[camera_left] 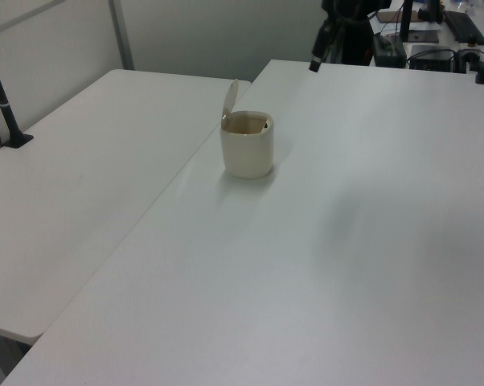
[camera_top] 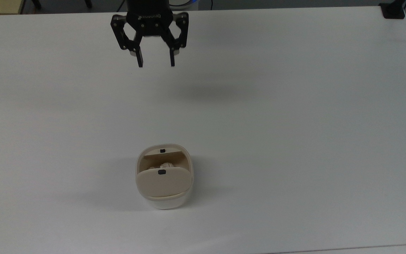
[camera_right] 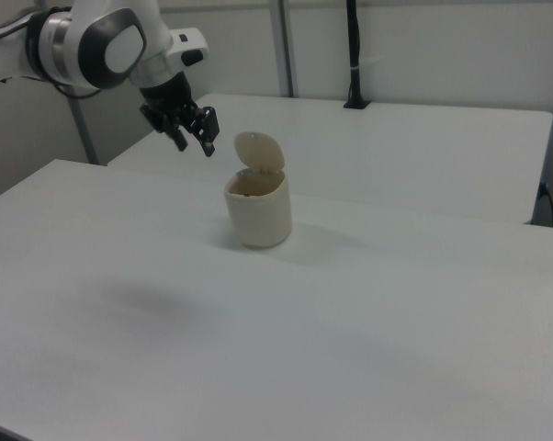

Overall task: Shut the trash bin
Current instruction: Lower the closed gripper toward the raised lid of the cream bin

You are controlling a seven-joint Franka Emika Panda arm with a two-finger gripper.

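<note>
The trash bin [camera_top: 164, 197] stands on the white table [camera_top: 294, 106], below the middle in the top view. Its beige lid [camera_top: 163, 182] is raised upright on its hinge, black button facing up. Crumpled paper [camera_top: 166, 164] lies inside the bin. The same bin [camera_left: 247, 145] shows in the left view with its lid [camera_left: 230, 98] up, and the right view shows the bin [camera_right: 257, 209] with its lid [camera_right: 259, 151] standing. My black gripper [camera_top: 155, 65] hangs open in the air well above the table, far from the bin toward the top view's upper edge; gripper [camera_right: 195, 144] sits left of the lid in the right view.
A second white table [camera_left: 89, 161] adjoins on the left view's left. A black post [camera_left: 2, 104] stands on it. A black clamp [camera_top: 393, 10] sits at the top view's upper right corner. The arm's shadow [camera_top: 217, 92] falls on the table's far half.
</note>
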